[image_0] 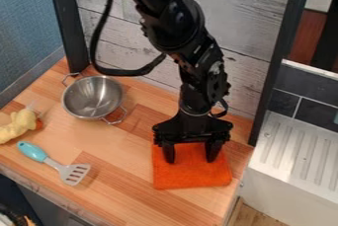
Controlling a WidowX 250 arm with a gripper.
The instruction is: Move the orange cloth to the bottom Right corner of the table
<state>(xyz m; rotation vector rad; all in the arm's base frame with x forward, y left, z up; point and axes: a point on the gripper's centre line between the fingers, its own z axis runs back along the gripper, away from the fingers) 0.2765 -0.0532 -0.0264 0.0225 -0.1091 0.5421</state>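
Claw [190, 160] over orange cloth [192, 176] (quite flat), fingers apart

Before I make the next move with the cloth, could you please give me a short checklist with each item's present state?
- Gripper over the orange cloth: ok, above its back part.
- Fingers spread apart: ok.
- Fingertips touching the cloth: cannot tell.
- Cloth lying flat: ok.
- Cloth at the table's bottom right corner: not ok, more tabletop lies between them.
- Spatula and metal bowl off to the cloth's left in the picture: ok.
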